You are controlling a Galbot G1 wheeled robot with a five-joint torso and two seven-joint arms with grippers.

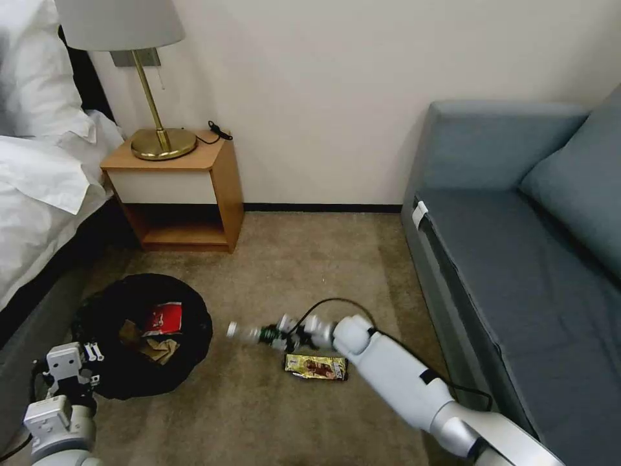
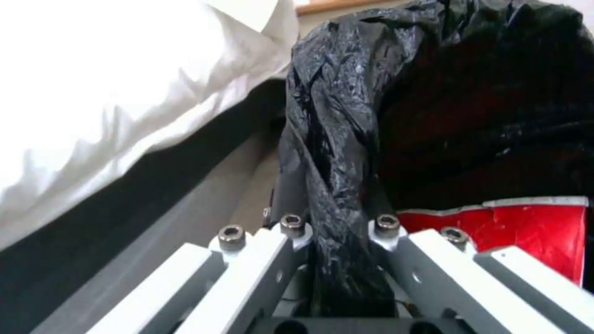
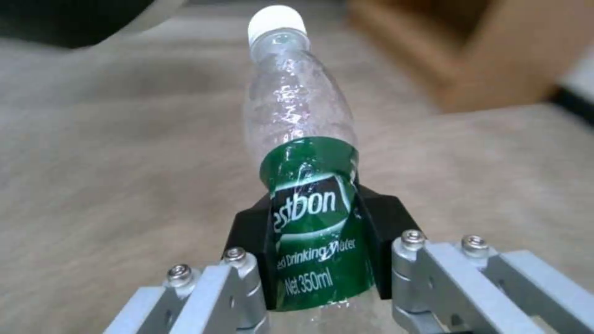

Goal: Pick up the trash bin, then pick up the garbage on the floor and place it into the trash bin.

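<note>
Right gripper [image 3: 317, 260]: I pinch the clear green-labelled bottle [image 3: 303, 153] above the carpet.
Left gripper [image 2: 337, 241]: I clamp the crinkly black-bagged trash bin [image 1: 139, 336] rim.

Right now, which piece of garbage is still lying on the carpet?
The dark-and-gold snack wrapper. The red-and-white packet and brown paper sit in the trash bin; the bottle is in the right gripper.

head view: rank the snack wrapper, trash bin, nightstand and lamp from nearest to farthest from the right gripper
From the right gripper, shut on the bottle:
1. Snack wrapper, on the carpet just beside it.
2. Trash bin, to its left, held by the left gripper.
3. Nightstand, by the wall.
4. Lamp, on the nightstand.
</note>
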